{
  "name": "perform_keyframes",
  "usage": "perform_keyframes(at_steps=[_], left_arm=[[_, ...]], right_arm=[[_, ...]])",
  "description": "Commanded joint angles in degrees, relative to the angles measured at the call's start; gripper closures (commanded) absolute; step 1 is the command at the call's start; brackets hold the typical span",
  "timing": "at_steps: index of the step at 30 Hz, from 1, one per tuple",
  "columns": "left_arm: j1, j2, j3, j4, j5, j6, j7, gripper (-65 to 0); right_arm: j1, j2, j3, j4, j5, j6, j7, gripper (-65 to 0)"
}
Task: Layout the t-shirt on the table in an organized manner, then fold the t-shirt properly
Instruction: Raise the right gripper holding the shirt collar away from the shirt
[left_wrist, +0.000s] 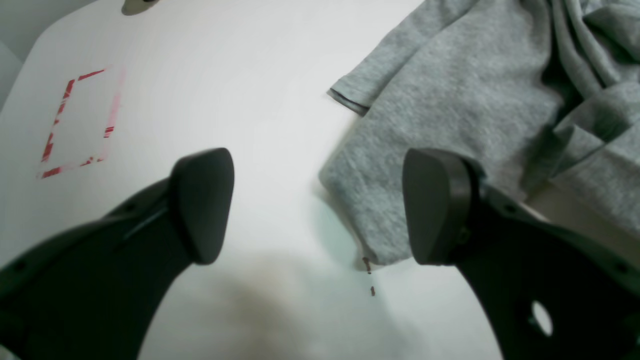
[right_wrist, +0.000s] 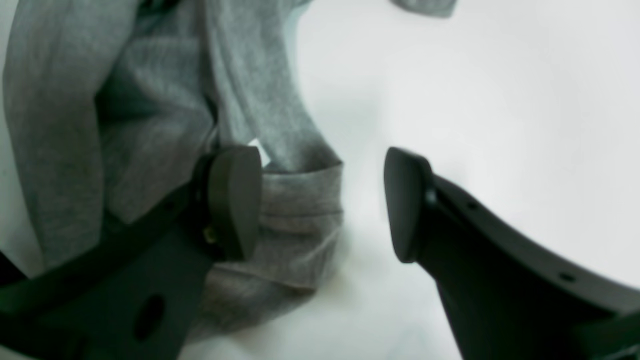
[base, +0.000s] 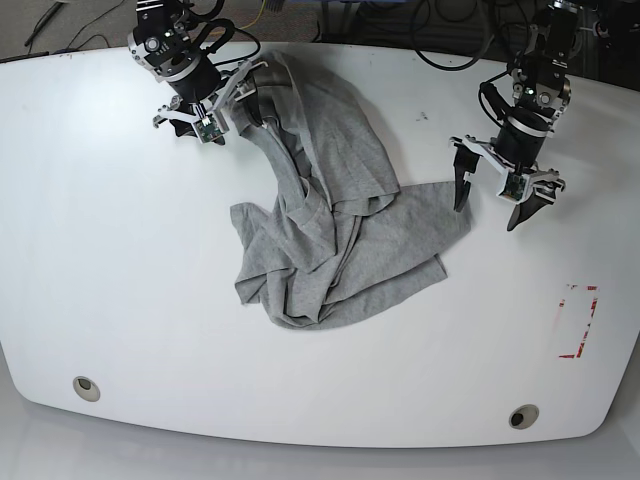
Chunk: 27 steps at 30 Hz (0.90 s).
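Observation:
The heather-grey t-shirt lies crumpled in a heap on the middle of the white table. My left gripper hangs open at the shirt's right edge. In the left wrist view the left gripper straddles the edge of the t-shirt, and the cloth reaches the inner side of one finger. My right gripper is open at the heap's far left end. In the right wrist view the right gripper stands around a folded edge of the t-shirt, without pinching it. No lettering shows.
A red rectangular outline marks the table near its right edge, also seen as the red outline. Two round holes sit near the front edge. Cables lie beyond the table's far edge.

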Motion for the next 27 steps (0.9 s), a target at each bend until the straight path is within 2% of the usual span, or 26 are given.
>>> perform_keyframes(at_steps=[1,19,21,26,27], left_arm=[[-0.3,-0.7,-0.3,1.0,0.6,0.2,-1.5,-49.7],[-0.3,-0.7,-0.3,1.1,1.2,0.2,-1.5,-49.7],[-0.3,-0.7,-0.3,1.1,1.2,0.2,-1.5,-49.7],[-0.3,-0.7,-0.4,1.1,1.2,0.2,-1.5,-49.7],[-0.3,-0.7,-0.4,1.1,1.2,0.2,-1.5,-49.7]], right_arm=[[-0.2,0.3,0.1,-0.7,0.3,1.0,1.0,-37.4],[1.6,0.3,0.0,-6.6,0.3,1.7,1.3,-37.0],[1.7,0.3,-0.1,-6.6,0.3,1.7,1.3,-34.9],[1.7,0.1,-0.3,-6.8,0.3,1.9,1.3,-21.0],[1.8,0.1,-0.7,-6.8,0.3,2.8,1.3,-17.4]])
